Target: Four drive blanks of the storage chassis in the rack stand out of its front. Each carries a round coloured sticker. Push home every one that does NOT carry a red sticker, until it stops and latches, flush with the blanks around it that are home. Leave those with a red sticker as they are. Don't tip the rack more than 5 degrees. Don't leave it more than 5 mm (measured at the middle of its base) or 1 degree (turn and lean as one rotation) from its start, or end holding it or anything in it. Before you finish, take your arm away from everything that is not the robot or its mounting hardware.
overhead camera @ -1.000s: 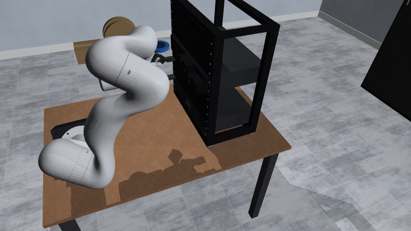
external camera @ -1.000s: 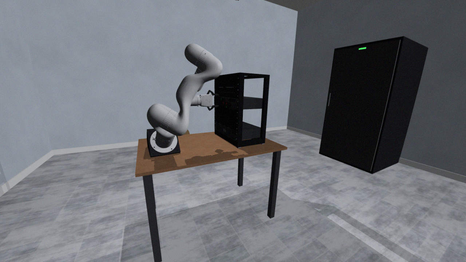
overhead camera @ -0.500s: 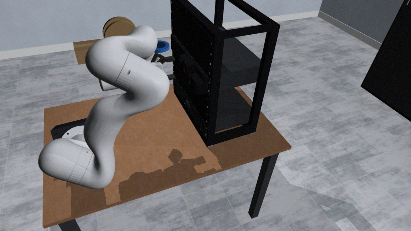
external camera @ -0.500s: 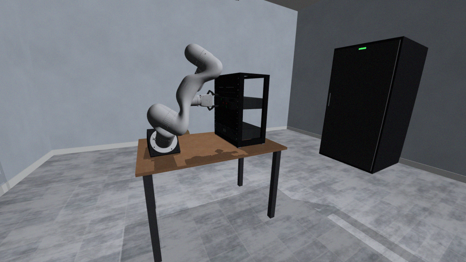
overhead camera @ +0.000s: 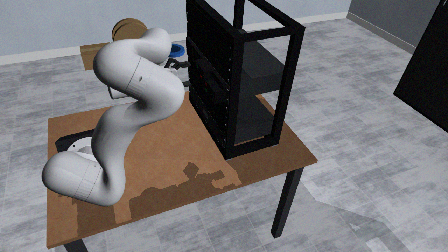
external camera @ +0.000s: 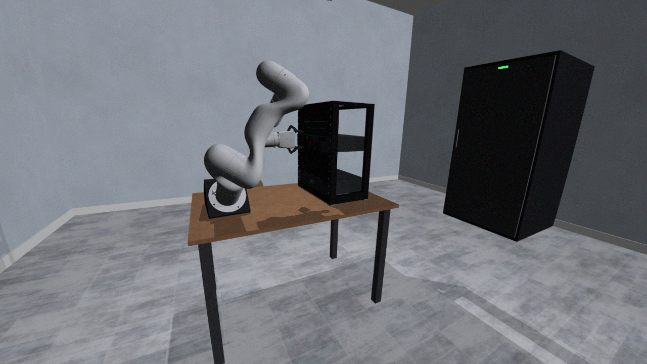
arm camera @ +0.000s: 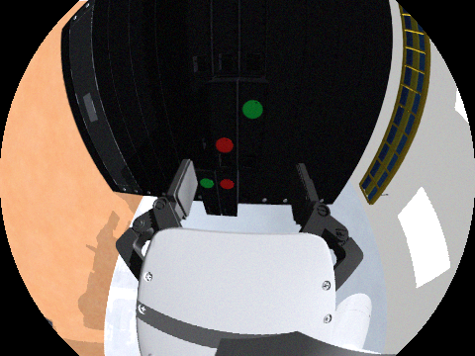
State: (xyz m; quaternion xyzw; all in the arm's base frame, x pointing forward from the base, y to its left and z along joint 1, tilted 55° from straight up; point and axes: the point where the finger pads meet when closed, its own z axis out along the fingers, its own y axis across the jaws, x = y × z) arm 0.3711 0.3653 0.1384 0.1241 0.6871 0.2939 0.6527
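The black rack [overhead camera: 291, 78] [external camera: 368, 149] [arm camera: 133, 73] stands on the brown table [overhead camera: 156, 140] [external camera: 271, 212] [arm camera: 40, 172]. The storage chassis sits at mid height in its front. Four blanks carry stickers: a green one [overhead camera: 197, 65] [arm camera: 252, 110], a red one [overhead camera: 200, 76] [arm camera: 225, 145], another red one [overhead camera: 205, 84] [arm camera: 228, 184] and another green one [overhead camera: 205, 90] [arm camera: 206, 184]. My gripper [overhead camera: 187, 74] [external camera: 296, 140] [arm camera: 242, 172] is open and empty, its fingertips right at the chassis front. In the wrist view the last two stickers lie just inside the left finger. I cannot tell whether a finger touches a blank.
The arm's base [overhead camera: 71, 144] [external camera: 226, 203] stands at the table's far end from the rack. A tall black cabinet [external camera: 511, 144] [overhead camera: 429, 62] stands on the floor to the right. A brown spool [overhead camera: 126, 29], a cardboard box [overhead camera: 89, 53] and a blue ring [overhead camera: 180, 50] lie behind the table.
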